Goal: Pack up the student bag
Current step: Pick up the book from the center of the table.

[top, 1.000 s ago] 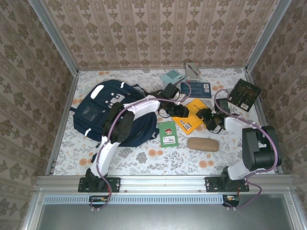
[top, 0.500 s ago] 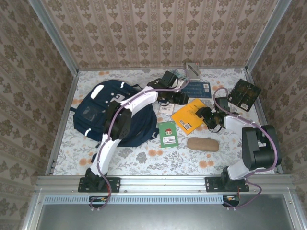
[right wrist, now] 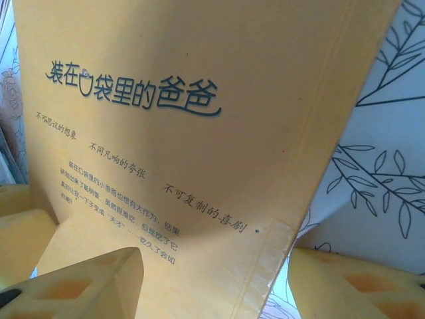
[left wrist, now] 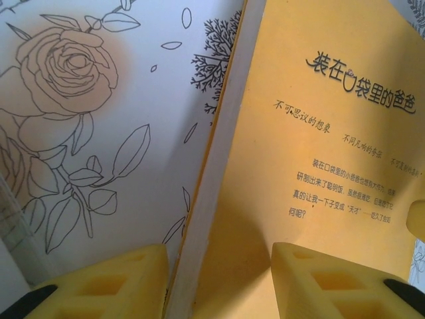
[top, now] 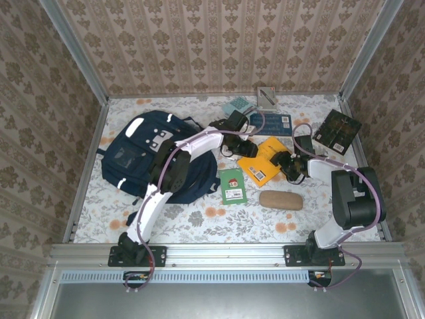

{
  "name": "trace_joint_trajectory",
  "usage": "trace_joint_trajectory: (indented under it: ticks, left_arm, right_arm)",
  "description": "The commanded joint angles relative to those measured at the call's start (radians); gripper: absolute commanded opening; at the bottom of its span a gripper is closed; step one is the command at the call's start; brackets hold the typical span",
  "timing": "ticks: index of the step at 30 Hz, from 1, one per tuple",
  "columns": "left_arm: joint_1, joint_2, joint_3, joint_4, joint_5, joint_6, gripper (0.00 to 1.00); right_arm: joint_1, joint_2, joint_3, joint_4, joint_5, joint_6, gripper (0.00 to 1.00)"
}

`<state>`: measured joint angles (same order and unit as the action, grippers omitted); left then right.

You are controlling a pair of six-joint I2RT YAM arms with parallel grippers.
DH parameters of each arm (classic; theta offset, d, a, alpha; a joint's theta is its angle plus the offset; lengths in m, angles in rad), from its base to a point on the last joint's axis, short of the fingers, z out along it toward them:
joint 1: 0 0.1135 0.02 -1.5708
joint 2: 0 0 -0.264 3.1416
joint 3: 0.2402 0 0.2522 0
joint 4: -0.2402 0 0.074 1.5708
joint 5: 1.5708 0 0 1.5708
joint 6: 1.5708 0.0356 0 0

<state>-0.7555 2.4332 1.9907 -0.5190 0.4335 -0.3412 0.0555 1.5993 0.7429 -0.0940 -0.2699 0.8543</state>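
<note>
Clearly, student bag (top: 143, 156) lies left of left pincer (left wrist: 218, 269).

Navy student bag (top: 129, 156), flat, left side

One backpack (top: 143, 156), five books (top: 232, 185), one case (top: 281, 199)

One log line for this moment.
phase: both arms at yellow book | left gripper: fingers astride its page edge, hold unclear | right gripper: fingers astride its corner, hold unclear | student bag: left of book
</note>
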Motion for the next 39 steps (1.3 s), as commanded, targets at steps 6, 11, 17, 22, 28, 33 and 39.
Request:
trace_joint_trajectory:
  ticks: [6,11,17,22,28,33,39]
  left_arm:
    - [-0.019,0.018,-0.037,-0.038,0.119,-0.04,0.44]
    - [-0.021,0.017,-0.036,-0.026,0.151,-0.053,0.43]
    - [-0.021,0.005,-0.035,-0.024,0.179,-0.057,0.43]
    - [-0.021,-0.002,-0.034,-0.021,0.192,-0.06,0.44]
    - [-0.02,-0.002,-0.034,-0.021,0.193,-0.064,0.43]
    - [-0.019,-0.008,-0.042,-0.02,0.189,-0.067,0.44]
    - [-0.008,-0.052,-0.037,-0.014,0.18,-0.085,0.45]
  right_arm:
    - [0.047,-0.014,-0.025,0.311,-0.202,0.108,0.57]
    - [0.049,-0.061,-0.014,0.336,-0.232,0.119,0.57]
    - [0.049,-0.112,-0.058,0.446,-0.245,0.189,0.57]
    - [0.049,-0.157,-0.063,0.437,-0.224,0.199,0.58]
    - [0.049,-0.108,-0.001,0.2,-0.165,0.109,0.52]
    - [0.049,-0.062,0.008,0.128,-0.124,0.07,0.34]
    - [0.049,-0.076,0.004,0.121,-0.102,0.052,0.0]
